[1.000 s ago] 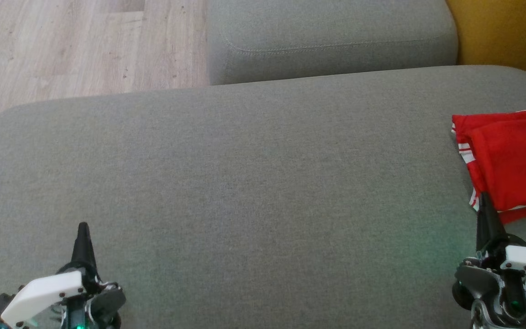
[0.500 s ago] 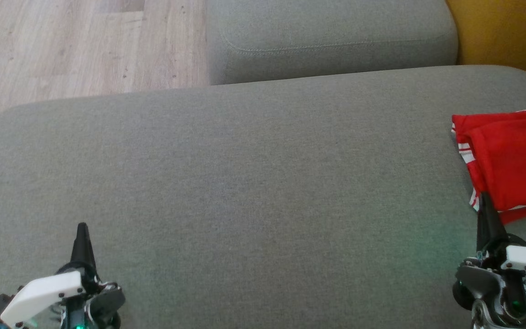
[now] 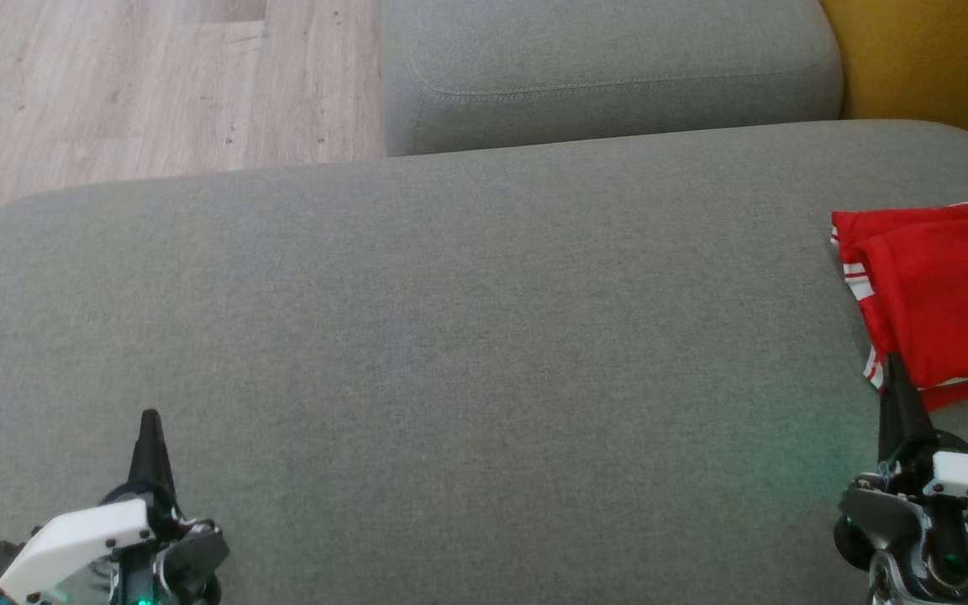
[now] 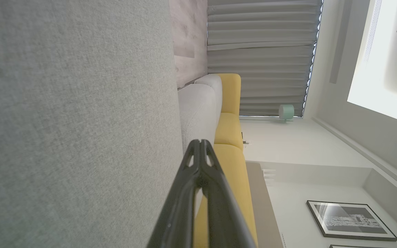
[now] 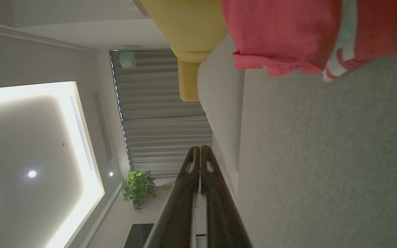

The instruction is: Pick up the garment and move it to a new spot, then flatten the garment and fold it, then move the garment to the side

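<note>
The garment (image 3: 946, 294) is red with white stripes and lies folded at the far right of the grey sofa cushion (image 3: 467, 336), partly cut off by the frame edge. In the right wrist view the garment (image 5: 288, 34) shows at the top. My right gripper (image 3: 894, 370) is shut and empty, its tip just in front of the garment's near edge; its fingertips (image 5: 200, 148) are pressed together. At the lower left my left gripper (image 3: 150, 418) is shut and empty, far from the garment. Its tips (image 4: 200, 143) meet over bare cushion.
A second grey cushion (image 3: 610, 76) lies behind the main one. Wooden floor (image 3: 131, 84) lies at the upper left, beyond the cushion's edge. A yellow sofa part (image 3: 929, 59) sits at the upper right.
</note>
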{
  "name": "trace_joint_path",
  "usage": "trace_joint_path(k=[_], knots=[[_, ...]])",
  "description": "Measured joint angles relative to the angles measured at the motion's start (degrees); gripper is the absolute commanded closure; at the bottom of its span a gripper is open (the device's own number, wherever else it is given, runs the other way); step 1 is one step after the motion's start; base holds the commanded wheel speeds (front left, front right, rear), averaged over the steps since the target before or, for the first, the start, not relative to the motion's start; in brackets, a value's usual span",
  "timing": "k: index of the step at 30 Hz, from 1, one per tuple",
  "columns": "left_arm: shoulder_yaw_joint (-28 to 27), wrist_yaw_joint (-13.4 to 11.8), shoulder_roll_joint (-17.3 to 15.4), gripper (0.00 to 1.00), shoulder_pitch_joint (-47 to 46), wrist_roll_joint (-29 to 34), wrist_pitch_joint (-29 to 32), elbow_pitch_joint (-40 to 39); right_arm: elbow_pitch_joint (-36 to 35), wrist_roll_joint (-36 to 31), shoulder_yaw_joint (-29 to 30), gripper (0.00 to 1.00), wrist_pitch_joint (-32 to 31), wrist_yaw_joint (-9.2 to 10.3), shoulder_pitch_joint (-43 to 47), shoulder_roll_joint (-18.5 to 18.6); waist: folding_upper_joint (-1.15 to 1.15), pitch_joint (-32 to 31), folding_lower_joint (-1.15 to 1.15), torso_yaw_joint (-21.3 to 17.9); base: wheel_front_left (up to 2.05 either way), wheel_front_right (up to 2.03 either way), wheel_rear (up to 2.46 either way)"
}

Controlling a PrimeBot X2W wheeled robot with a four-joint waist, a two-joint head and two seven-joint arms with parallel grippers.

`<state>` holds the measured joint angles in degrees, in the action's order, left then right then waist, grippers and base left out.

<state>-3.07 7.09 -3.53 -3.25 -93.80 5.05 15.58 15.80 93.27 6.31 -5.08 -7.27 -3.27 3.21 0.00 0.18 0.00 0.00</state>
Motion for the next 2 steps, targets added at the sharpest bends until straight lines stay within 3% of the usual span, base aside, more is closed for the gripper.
trace_joint_path(k=[2], knots=[[-0.07, 0.0, 0.04, 1.0, 0.0, 0.0, 0.0, 0.01, 0.0, -0.01, 0.01, 1.0, -0.05, 0.0, 0.0, -0.01, 0.0, 0.0, 0.0, 0.0, 0.0, 0.0, 0.0]])
